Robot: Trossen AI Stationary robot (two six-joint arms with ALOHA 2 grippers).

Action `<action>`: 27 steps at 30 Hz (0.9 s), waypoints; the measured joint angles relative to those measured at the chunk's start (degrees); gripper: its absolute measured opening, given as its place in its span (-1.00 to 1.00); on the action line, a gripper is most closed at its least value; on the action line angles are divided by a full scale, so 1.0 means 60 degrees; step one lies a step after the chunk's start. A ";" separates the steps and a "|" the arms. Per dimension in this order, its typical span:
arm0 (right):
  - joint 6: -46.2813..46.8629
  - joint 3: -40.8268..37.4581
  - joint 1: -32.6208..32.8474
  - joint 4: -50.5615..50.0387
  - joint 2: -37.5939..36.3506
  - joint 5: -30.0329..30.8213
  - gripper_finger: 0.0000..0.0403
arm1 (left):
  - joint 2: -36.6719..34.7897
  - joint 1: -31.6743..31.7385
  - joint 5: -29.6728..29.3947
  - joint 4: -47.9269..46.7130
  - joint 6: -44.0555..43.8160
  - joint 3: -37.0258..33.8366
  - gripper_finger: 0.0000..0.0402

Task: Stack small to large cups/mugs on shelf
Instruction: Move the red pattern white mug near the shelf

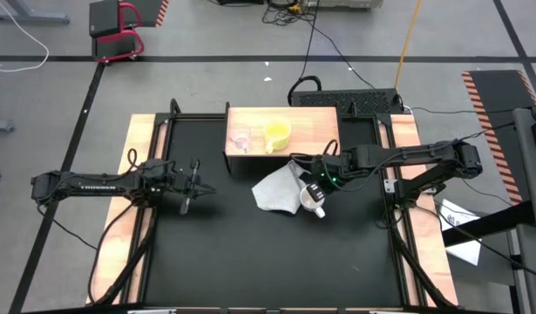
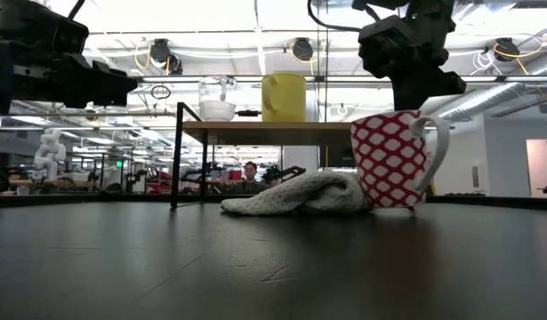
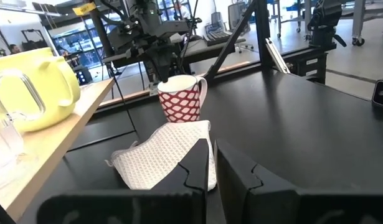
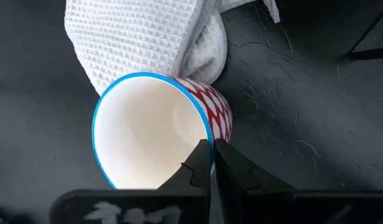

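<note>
On left arm (image 1: 84,184): "TROSSEN" lettering.

Cloth (image 2: 300,197) hides the patterned mug's (image 2: 390,160) lower left side in the low view. Right wrist view: mug rim cut by the fingers (image 4: 197,168). Glass cup (image 3: 3,134) cut at left wrist picture's edge.

We see a tiny clear glass cup (image 1: 240,138) and a yellow cup (image 1: 278,133) with a handle standing upright side by side on the light-wood shelf (image 1: 320,127) at the table's far edge. Our white mug (image 2: 389,160), patterned with red, blue-rimmed, stands upright on the black tabletop in front of the shelf, touching a cloth.
</note>
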 joint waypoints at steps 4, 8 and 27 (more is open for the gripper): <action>0.0042 0.0000 0.0008 -0.0164 -0.0130 0.0008 -1.00 | 0.0002 -0.0002 0.0000 0.0000 0.0049 0.0000 -0.85; 0.0238 0.0000 0.0013 -0.0350 -0.0436 0.0259 -1.00 | 0.0003 0.0001 0.0000 0.0000 0.0054 0.0000 -0.85; 0.1696 -0.1986 0.0186 0.0321 -0.2184 0.0503 -1.00 | 0.0000 -0.0001 0.0004 0.0025 0.0150 0.0000 -0.85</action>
